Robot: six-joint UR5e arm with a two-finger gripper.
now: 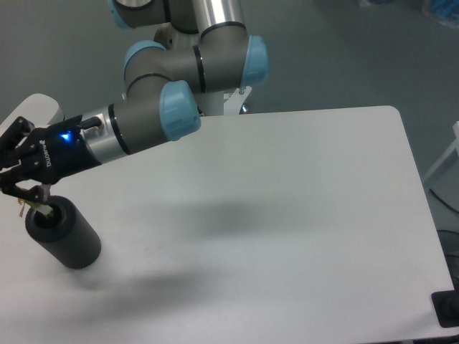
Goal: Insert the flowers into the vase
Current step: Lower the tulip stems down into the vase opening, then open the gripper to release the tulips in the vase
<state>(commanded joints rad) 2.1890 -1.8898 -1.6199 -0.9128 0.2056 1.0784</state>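
Note:
The vase [66, 238] is a dark grey cylinder with a round black hole in its top, standing at the table's left edge. My gripper [6, 172] hangs just above and left of it, partly cut off by the frame's left edge, with its fingers closing together there. Of the flowers [37, 208] only a short piece of pale green stem shows. It runs from under the lower finger to the rim of the vase's hole, with its end at or just inside the hole. The red buds and leaves are out of view.
The white table [287, 215] stretches to the right of the vase. The arm's base [215, 93] stands at the table's back edge. A black object [448, 309] sits at the front right corner.

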